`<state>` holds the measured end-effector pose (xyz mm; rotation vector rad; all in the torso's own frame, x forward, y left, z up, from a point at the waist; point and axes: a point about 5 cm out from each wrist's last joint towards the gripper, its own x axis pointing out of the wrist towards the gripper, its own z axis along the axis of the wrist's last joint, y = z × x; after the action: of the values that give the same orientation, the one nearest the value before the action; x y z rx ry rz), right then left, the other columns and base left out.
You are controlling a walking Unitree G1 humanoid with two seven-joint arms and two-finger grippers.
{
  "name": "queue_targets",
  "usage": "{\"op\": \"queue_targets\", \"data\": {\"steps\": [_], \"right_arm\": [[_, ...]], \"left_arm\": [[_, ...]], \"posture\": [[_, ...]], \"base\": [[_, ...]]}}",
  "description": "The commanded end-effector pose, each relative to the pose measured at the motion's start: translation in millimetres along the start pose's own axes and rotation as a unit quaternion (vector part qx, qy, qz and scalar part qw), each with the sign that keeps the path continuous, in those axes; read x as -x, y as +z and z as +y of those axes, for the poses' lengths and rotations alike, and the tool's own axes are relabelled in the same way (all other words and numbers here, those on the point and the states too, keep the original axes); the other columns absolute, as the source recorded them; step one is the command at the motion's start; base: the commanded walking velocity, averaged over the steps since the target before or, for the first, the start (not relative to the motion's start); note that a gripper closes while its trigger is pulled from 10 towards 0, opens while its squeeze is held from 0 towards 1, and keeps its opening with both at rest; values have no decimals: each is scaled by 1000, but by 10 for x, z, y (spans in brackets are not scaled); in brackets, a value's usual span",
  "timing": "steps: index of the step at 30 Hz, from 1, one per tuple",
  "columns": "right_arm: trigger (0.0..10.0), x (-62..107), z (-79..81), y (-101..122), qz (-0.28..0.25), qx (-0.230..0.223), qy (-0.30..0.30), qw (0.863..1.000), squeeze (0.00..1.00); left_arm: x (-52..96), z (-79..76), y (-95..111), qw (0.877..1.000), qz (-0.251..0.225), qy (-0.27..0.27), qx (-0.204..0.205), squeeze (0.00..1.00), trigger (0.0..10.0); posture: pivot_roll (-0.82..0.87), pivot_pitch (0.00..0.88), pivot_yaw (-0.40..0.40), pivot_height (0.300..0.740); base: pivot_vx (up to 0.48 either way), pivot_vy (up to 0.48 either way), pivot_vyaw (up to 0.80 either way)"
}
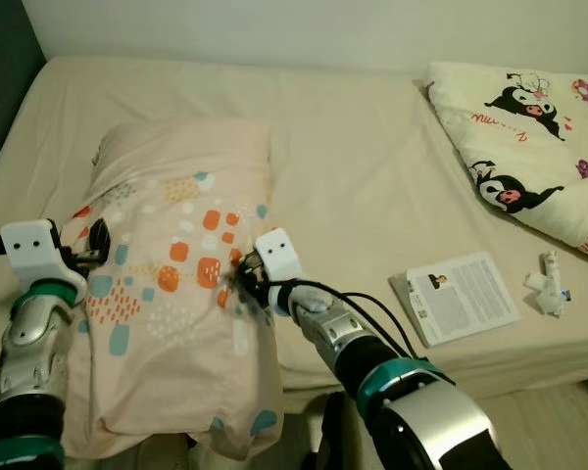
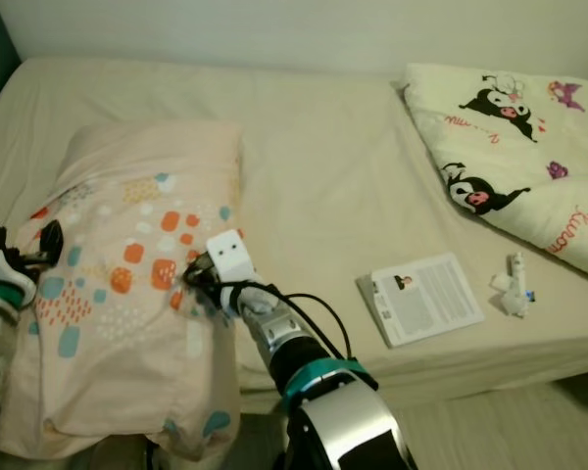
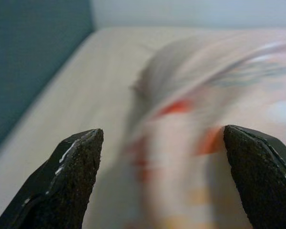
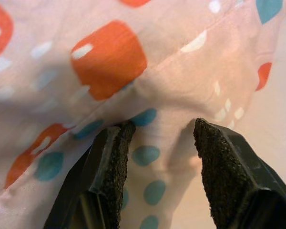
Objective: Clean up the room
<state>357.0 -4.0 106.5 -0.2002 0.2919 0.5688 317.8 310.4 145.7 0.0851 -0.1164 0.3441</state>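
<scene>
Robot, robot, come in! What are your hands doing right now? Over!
Left gripper open at pillow's left edge. Right gripper open, fingers pressing its right edge. Booklet lies apart. Nothing blocking.

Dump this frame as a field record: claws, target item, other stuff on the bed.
left claw: open, at the left edge of the patterned peach pillow
right claw: open, fingers straddling a fold at the pillow's right edge
pillow: lengthwise on the beige bed, near end overhanging
booklet: white printed booklet, flat near the front edge
blanket: cream cartoon-print blanket, right
small item: white crumpled object beside the booklet
</scene>
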Motion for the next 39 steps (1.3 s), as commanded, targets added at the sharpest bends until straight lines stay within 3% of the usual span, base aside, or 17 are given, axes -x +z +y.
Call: {"op": "queue_targets", "data": {"steps": [1,3,5,6,8,10,13,14,15,16,18,19,20,22,29,32,39], "right_arm": [[10000,-48,626,7,-1,-33,73,997,0],[10000,-48,626,7,-1,-33,73,997,0],[10000,-5,172,-26,-22,-65,24,997,0],[10000,-5,172,-26,-22,-65,24,997,0],[10000,119,-342,-20,-65,-94,-29,993,0],[10000,197,-531,-31,-85,-104,-54,989,0],[10000,262,-644,-50,-100,-111,-73,986,0],[10000,345,-736,-84,-120,-119,-96,981,0],[10000,345,-736,-84,-120,-119,-96,981,0],[10000,454,-784,-157,-141,-128,-126,974,0],[10000,454,-784,-157,-141,-128,-126,974,0],[10000,546,-796,-246,-148,-130,-157,968,0],[10000,546,-796,-246,-148,-130,-157,968,0],[10000,703,-781,-428,-159,-144,-212,953,0],[10000,816,-766,-598,-157,-167,-248,941,0],[10000,934,-772,-698,-153,-190,-269,932,0],[10000,1032,-751,-766,-140,-217,-286,923,0]], "left_arm": [[43,119,-73,999,13,21,-28,0,10000],[43,119,-73,999,13,21,-28,0,10000],[62,252,82,997,-12,24,-68,0,10000],[62,252,82,997,-12,24,-68,0,10000],[140,58,209,995,-48,-37,-82,0,10000],[193,-97,215,994,-56,-66,-73,0,10000],[238,-225,198,993,-58,-84,-63,0,10000],[303,-402,141,992,-55,-103,-45,0,10000],[303,-402,141,992,-55,-103,-45,0,10000],[393,-650,52,989,-46,-135,-37,0,10000],[393,-650,52,989,-46,-135,-37,0,10000],[464,-839,-4,986,-42,-157,-34,0,10000],[464,-839,-4,986,-42,-157,-34,0,10000],[518,-1081,-41,983,-34,-176,-34,0,10000],[541,-1248,-99,976,-21,-210,-57,0,10000],[557,-1368,-98,969,-7,-236,-69,0,10000],[592,-1363,-187,969,8,-233,-80,0,10000]], "posture": [[201,74,-82,595],[201,74,-82,595],[182,51,-81,595],[182,51,-81,595],[172,22,-89,595],[165,18,-90,595],[161,16,-91,595],[153,5,-89,595],[153,5,-89,595],[134,0,-74,595],[134,0,-74,595],[124,0,-68,595],[124,0,-68,595],[110,0,-45,595],[106,0,-15,595],[91,0,57,600],[81,0,86,630]], "base": [[0,0,0],[0,0,0],[0,0,0],[0,0,0],[0,0,0],[0,0,0],[0,0,0],[0,0,0],[0,0,0],[0,0,0],[0,0,0],[0,0,0],[0,0,0],[0,0,0],[0,0,0],[0,0,0],[0,0,0]]}}
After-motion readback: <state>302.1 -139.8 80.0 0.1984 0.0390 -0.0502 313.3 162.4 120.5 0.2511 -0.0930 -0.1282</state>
